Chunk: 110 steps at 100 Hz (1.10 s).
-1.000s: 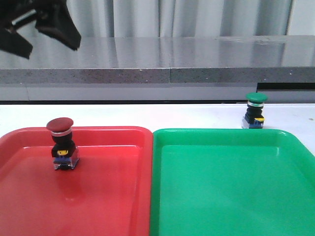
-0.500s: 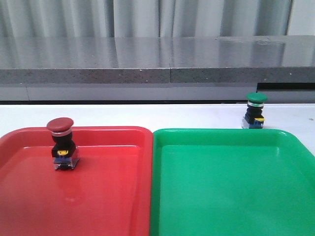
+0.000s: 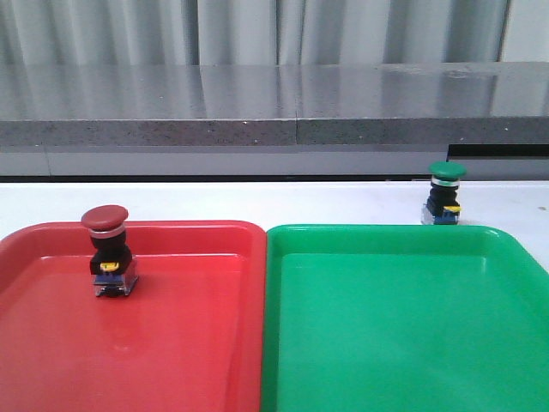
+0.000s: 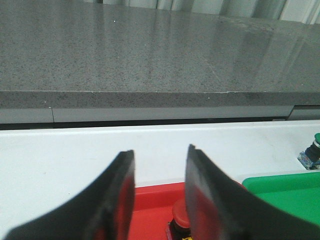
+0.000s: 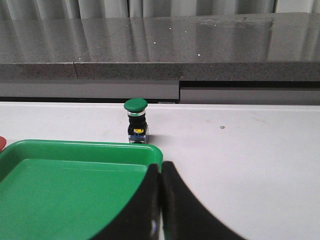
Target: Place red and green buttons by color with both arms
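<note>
Over on the left, the dark-red-capped mushroom push button (image 3: 108,253) stands upright inside the glossy red plastic tray (image 3: 197,343); the left end effector (image 4: 159,175) is drawn back from it, fingers spread and empty. Next, the green plastic tray (image 3: 403,343) has no button in it. Far right, the green-capped push button (image 3: 444,194) stands on the white surface (image 3: 257,202) just behind that tray. The right end effector (image 5: 160,200) has its fingers pressed together. The button looks light, rigid and top-heavy, so I'd pinch the black body below the silver collar.
</note>
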Each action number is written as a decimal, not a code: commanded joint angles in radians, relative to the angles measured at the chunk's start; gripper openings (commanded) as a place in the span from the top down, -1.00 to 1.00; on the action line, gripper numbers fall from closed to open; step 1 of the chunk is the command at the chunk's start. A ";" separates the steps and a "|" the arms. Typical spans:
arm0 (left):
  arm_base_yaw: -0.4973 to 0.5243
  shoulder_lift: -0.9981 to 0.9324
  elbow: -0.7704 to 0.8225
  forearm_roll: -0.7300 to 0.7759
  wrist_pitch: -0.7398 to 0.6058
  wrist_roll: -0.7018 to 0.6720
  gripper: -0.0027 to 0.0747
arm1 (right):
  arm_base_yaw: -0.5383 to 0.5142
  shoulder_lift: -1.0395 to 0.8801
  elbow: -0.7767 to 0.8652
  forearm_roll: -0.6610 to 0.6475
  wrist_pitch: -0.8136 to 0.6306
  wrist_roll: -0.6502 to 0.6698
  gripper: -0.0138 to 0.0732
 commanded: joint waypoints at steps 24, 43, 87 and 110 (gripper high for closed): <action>0.004 -0.012 -0.023 -0.002 -0.078 0.005 0.98 | -0.007 -0.021 -0.015 0.001 -0.081 -0.002 0.84; 0.004 -0.010 -0.023 -0.002 -0.078 0.005 0.98 | -0.007 -0.021 -0.015 0.001 -0.081 -0.002 0.84; -0.001 -0.010 -0.023 -0.002 -0.078 0.005 0.98 | -0.007 -0.021 -0.015 0.001 -0.081 -0.002 0.84; 0.004 -0.030 -0.017 0.040 -0.084 0.005 0.98 | -0.007 -0.021 -0.015 0.001 -0.081 -0.002 0.84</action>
